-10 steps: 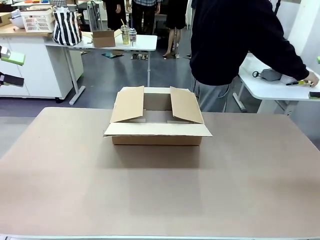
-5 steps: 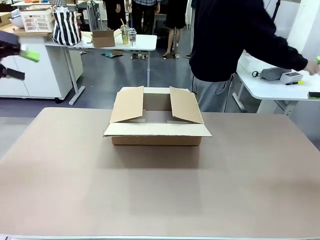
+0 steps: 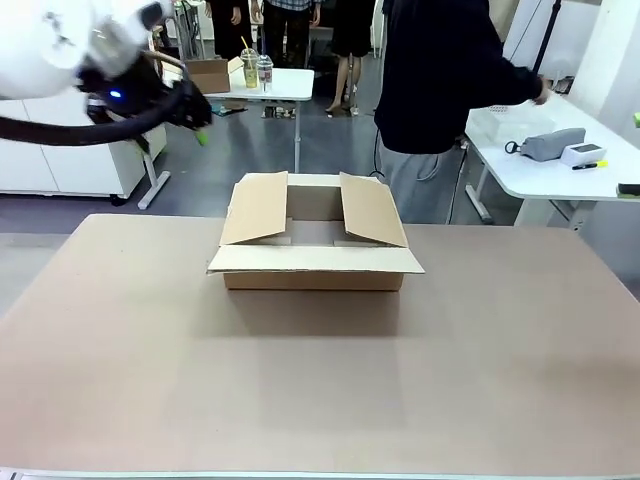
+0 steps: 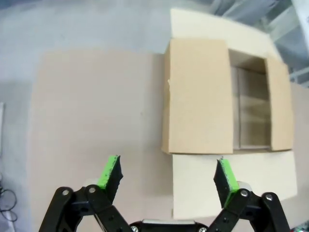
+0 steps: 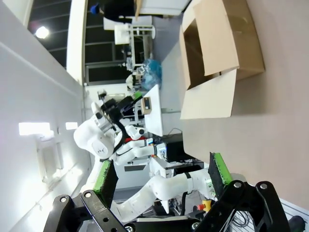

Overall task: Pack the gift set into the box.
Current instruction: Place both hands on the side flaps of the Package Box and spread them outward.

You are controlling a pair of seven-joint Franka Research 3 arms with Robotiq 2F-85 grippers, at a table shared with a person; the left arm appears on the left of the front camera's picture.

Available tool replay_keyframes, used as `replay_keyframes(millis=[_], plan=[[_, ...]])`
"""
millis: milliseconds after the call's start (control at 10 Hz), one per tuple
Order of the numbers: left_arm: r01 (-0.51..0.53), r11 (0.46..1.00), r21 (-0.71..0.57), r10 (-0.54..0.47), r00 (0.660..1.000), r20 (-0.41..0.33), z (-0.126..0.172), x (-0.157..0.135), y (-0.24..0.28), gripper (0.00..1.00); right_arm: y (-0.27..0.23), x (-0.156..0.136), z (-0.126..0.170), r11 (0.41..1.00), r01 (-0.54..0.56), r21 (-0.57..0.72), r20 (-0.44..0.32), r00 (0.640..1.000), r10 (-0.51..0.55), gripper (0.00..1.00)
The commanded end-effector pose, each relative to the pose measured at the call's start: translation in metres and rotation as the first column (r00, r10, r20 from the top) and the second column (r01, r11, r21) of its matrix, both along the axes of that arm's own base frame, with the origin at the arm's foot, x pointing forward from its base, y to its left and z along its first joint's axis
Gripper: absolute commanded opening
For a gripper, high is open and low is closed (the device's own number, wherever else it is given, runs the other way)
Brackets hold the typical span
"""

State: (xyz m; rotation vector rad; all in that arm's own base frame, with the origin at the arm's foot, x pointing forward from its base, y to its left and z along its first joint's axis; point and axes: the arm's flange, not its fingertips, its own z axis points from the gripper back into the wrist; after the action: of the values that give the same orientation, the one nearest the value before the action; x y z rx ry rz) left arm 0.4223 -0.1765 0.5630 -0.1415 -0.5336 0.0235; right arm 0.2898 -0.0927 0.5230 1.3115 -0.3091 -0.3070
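The box (image 4: 195, 96), flaps open, lies to the right of your left gripper (image 4: 169, 174), which is nearer than the right gripper (image 5: 161, 176) (both gape wide, empty). The gift set (image 3: 545, 146), seemingly, rests far right on a side table (image 3: 520, 180).

A robotics lab in an open workroom: a white robot arm (image 3: 45, 45) with a small blue light hangs above the far left corner of a broad brown tabletop (image 3: 320, 390), and its left hand (image 4: 169, 166) is a black two-finger tool with green pads. Past the far edge, a grey floor (image 3: 250, 150) carries white work tables; one (image 3: 275, 90) holds drink cups (image 3: 250, 70), another (image 3: 530, 180) a grey device (image 3: 545, 146). A person (image 3: 440, 70) stands between them
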Motion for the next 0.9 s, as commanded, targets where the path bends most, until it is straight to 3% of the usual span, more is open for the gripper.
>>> replay_keyframes(millis=[0,100,200,300,500,600,700,800], plan=[[0.038,0.999,-0.024,-0.039,0.997,-0.062,0.003,0.025,-0.031,1.00,-0.002,-0.002,-0.001,1.000,-0.015,-0.015,0.013,1.000,0.015,1.00],[0.125,0.987,-0.097,-0.134,0.986,-0.101,-0.008,0.029,-0.041,1.00,-0.002,-0.002,-0.001,1.000,-0.015,-0.015,0.013,1.000,0.015,1.00],[0.305,0.931,-0.200,-0.340,0.924,-0.173,-0.004,0.022,-0.026,1.00,-0.002,-0.002,-0.001,1.000,-0.015,-0.015,0.013,1.000,0.015,1.00],[0.059,0.998,-0.019,-0.060,0.996,-0.066,-0.014,0.025,-0.039,1.00,-0.002,-0.002,-0.001,1.000,-0.015,-0.015,0.013,1.000,0.015,1.00],[0.059,0.998,-0.019,-0.060,0.996,-0.066,-0.014,0.025,-0.039,1.00,-0.002,-0.002,-0.001,1.000,-0.015,-0.015,0.013,1.000,0.015,1.00],[0.144,0.987,-0.075,-0.151,0.984,-0.099,-0.017,0.031,-0.050,1.00,-0.002,-0.002,-0.001,1.000,-0.015,-0.015,0.013,1.000,0.015,1.00],[0.113,0.993,-0.027,-0.116,0.984,-0.133,-0.022,0.035,-0.071,1.00,-0.002,-0.002,-0.001,1.000,-0.015,-0.015,0.013,1.000,0.015,1.00],[0.161,0.986,0.047,-0.148,0.967,-0.208,-0.031,0.059,-0.119,1.00,-0.002,-0.002,-0.001,1.000,-0.015,-0.015,0.013,1.000,0.015,1.00]])
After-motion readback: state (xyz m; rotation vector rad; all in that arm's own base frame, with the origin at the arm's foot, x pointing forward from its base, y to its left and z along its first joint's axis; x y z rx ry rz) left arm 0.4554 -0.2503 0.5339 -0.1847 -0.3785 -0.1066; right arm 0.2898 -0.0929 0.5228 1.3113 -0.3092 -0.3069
